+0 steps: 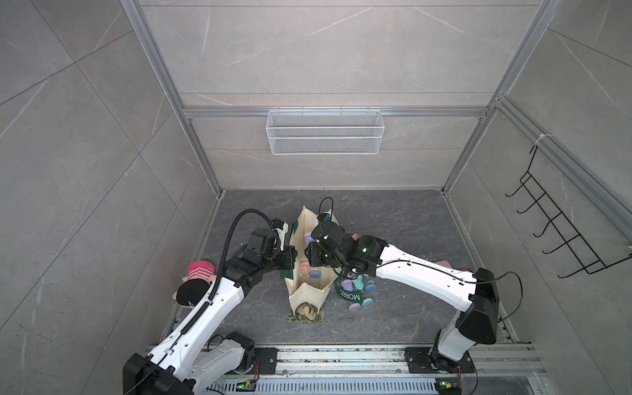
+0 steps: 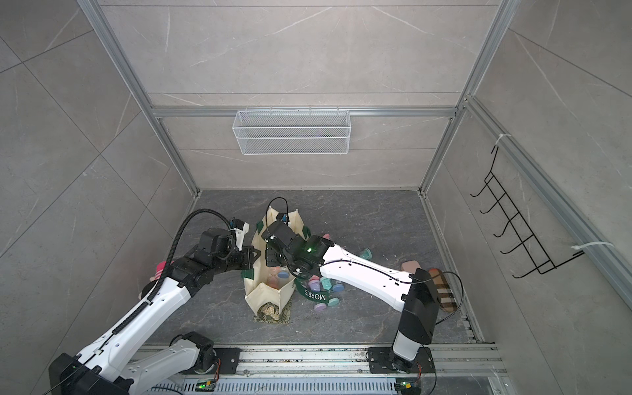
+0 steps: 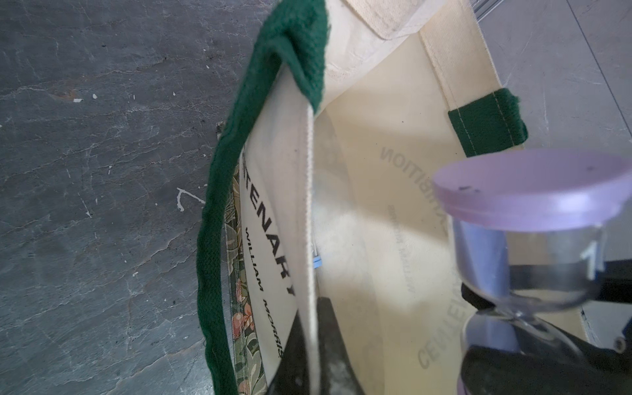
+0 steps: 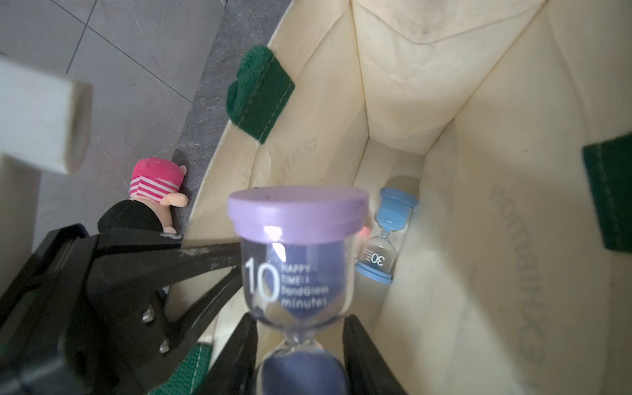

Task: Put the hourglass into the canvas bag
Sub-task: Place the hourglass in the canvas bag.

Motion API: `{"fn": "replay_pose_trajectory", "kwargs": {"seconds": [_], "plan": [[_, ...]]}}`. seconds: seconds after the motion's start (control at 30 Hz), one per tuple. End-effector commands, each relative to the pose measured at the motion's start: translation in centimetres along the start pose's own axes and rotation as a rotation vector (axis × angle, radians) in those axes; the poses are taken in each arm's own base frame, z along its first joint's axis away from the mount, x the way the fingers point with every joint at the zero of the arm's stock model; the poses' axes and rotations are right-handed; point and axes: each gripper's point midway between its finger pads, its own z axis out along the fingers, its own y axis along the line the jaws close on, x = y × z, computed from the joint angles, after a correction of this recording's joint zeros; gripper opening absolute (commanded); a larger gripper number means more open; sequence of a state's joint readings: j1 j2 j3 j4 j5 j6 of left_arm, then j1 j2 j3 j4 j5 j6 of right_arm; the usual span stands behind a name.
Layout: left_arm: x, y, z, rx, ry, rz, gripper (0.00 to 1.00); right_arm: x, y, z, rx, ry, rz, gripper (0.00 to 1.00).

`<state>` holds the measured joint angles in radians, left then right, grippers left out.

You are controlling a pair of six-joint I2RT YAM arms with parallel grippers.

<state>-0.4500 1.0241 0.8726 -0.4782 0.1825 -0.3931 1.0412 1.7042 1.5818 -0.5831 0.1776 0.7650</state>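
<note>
Right wrist view: insertion step in hand, with right gripper (image 4: 301,338) clamped on waist of purple-capped glass hourglass (image 4: 297,260) at mouth of cream green-handled canvas bag (image 4: 496,239), left gripper (image 3: 313,345) pinching its rim; next needs lowering, then release clear of blue hourglass (image 4: 386,236).

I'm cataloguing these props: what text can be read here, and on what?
"MORRIS": green strap.
"10", "HAPPY TIME! Sandglass minutes": purple hourglass.
"30": blue hourglass; its small print is unreadable.
"TENARY", "WILLIAM MORRIS": canvas bag, outside.
"EXHIBITION", mirrored: showing through the bag wall.
</note>
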Motion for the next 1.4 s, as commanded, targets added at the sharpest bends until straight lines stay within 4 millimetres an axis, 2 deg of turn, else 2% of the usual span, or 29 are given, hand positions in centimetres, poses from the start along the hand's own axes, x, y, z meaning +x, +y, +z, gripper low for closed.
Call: {"fn": "replay_pose_trajectory", "kwargs": {"seconds": [0.0,0.8,1.13,1.37], "plan": [[-1.2,-1.3,-0.9,0.044,-0.046,0.025,0.00,-0.7,0.8,-0.3,-0.012,-0.010,0.021,0.00],[-1.2,-1.4,-0.9,0.053,-0.045,0.025,0.00,1.2,-0.7,3.8,0.083,0.108,0.059,0.00],[-1.1,-1.4,-0.9,0.052,-0.045,0.025,0.00,1.8,-3.3,6.4,0.160,0.191,0.129,0.00],[-1.1,-1.4,-0.9,0.052,-0.045,0.025,0.00,1.7,-4.3,7.9,0.207,0.211,0.132,0.00]]}}
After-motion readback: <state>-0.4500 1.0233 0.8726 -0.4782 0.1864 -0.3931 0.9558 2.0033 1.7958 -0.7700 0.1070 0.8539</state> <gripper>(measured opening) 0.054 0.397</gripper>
